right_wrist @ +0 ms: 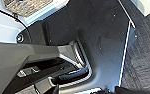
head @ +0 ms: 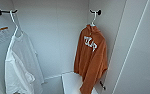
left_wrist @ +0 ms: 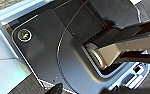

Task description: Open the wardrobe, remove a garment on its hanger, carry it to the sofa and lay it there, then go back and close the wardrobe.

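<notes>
Wardrobe (head: 66, 37) open: one garment (head: 91, 60), one white shirt (head: 21, 65), two hangers.

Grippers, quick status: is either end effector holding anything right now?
Left end effector: cannot be told from the left wrist view.
Right end effector: cannot be told from the right wrist view.
The garment hangs on its hanger in the wardrobe.

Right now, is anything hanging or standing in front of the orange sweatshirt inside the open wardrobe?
Nothing visible does. The orange sweatshirt hangs by its white hanger from a black hook with open space in front. The white shirt hangs well apart, on the other side of the wardrobe.
</notes>
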{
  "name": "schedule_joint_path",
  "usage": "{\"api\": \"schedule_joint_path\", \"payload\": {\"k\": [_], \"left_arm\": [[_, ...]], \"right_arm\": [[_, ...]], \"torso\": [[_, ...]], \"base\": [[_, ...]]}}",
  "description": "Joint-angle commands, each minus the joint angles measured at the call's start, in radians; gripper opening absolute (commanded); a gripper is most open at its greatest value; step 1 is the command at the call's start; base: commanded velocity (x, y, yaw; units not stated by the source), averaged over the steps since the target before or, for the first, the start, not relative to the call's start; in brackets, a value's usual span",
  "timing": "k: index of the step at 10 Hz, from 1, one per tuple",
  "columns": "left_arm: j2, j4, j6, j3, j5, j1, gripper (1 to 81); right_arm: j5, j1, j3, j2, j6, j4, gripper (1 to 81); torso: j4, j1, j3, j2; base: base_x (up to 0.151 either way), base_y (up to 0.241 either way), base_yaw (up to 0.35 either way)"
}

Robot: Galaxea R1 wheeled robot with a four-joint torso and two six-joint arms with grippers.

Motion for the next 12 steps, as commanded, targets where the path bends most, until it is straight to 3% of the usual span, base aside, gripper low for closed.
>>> {"api": "schedule_joint_path", "payload": {"k": [1,4,7,10,12], "left_arm": [[0.002,-0.035,0.017,-0.001,0.036,-0.066,81.1],[0.013,-0.012,0.029,0.037,0.04,-0.155,81.1],[-0.054,0.034,0.025,0.215,0.05,-0.256,81.1],[-0.109,0.019,0.014,0.388,0.164,-0.397,81.1],[-0.125,-0.004,0.009,0.424,0.2,-0.488,81.1]], "right_arm": [[-0.043,0.033,0.006,0.001,0.0,-0.011,81.1],[-0.032,0.033,0.009,0.001,-0.002,-0.012,81.1],[-0.029,0.033,0.009,0.0,-0.002,-0.015,81.1],[-0.029,0.034,0.004,0.0,-0.002,-0.015,81.1],[-0.027,0.036,0.004,0.0,-0.002,-0.012,81.1]], "torso": [[0.0,0.0,0.0,0.0],[0.0,0.0,0.0,0.0],[0.0,0.0,0.0,0.0],[0.0,0.0,0.0,0.0],[0.0,0.0,0.0,0.0]], "base": [[0.0,0.0,0.0],[0.0,0.0,0.0],[0.0,0.0,0.0],[0.0,0.0,0.0],[0.0,0.0,0.0]]}}
